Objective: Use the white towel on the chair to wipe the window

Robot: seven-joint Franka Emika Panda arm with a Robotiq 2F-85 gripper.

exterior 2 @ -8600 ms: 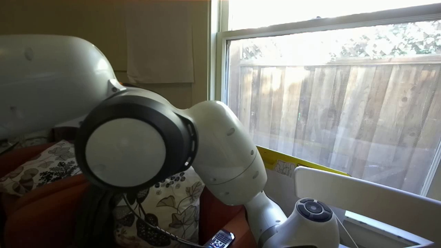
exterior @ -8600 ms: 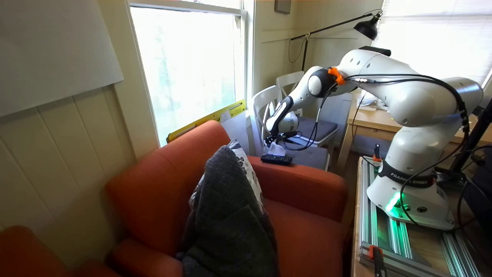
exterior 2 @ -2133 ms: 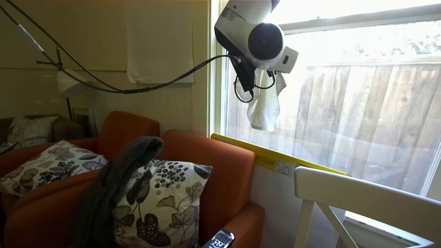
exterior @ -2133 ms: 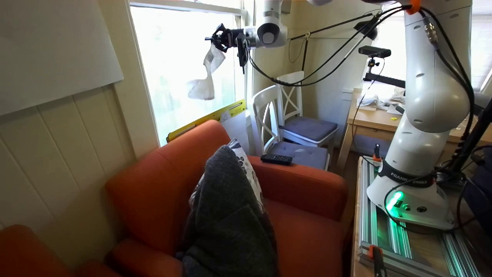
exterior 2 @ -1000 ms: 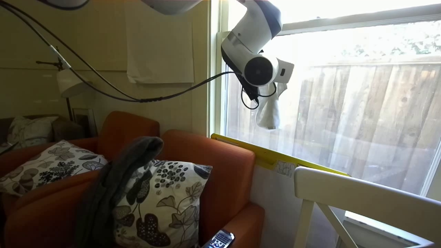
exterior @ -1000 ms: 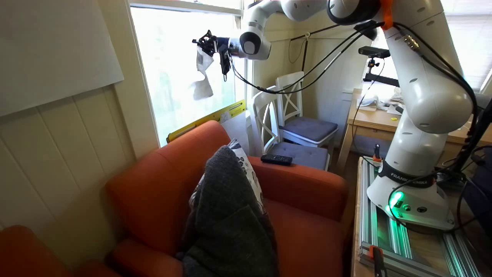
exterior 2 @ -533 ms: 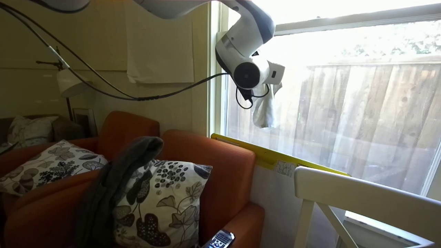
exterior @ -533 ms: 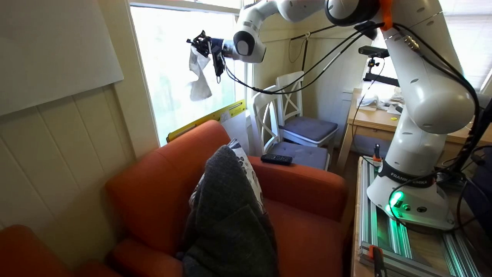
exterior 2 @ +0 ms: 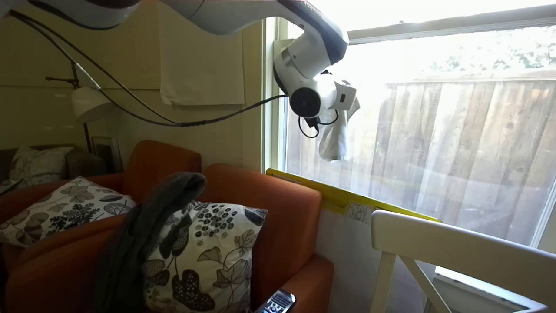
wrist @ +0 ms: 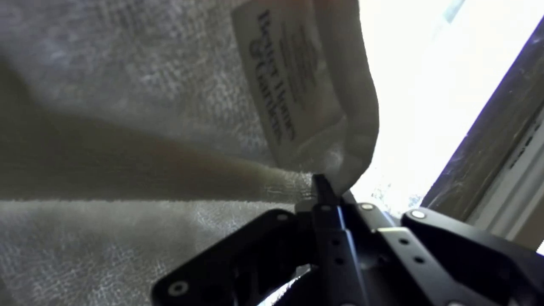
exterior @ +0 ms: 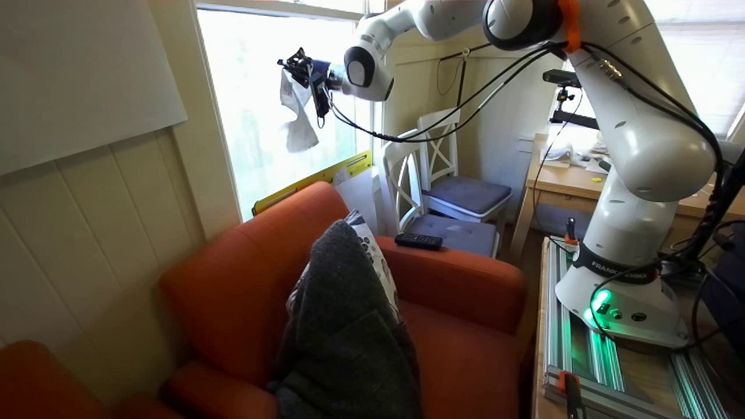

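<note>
The white towel (exterior: 301, 131) hangs down from my gripper (wrist: 335, 193), which is shut on its upper edge. In the wrist view the towel (wrist: 170, 85) fills the left and top, with a printed label near the fingertips. Behind it is the bright window (exterior: 250, 110), a fence showing through its glass (exterior 2: 417, 130) in an exterior view. The gripper is level with the lower pane's upper half; whether cloth or fingers touch the glass I cannot tell. The nearer white chair (exterior: 460, 235) has a grey cushion, no towel on it; its backrest (exterior 2: 460, 239) also shows.
An orange armchair (exterior: 250, 250) stands below the window, bearing a dark grey blanket (exterior: 349, 326), a patterned cushion (exterior 2: 208, 256) and a remote (exterior: 419, 241). A yellow strip (exterior 2: 339, 198) runs along the sill. Another white chair (exterior: 468, 192) and a wooden table (exterior: 564, 180) stand behind.
Several seconds ago the gripper was low at the chair with the towel; it has since risen to the window. Over the last second it has shifted left and slightly down in an exterior view, towel swaying.
</note>
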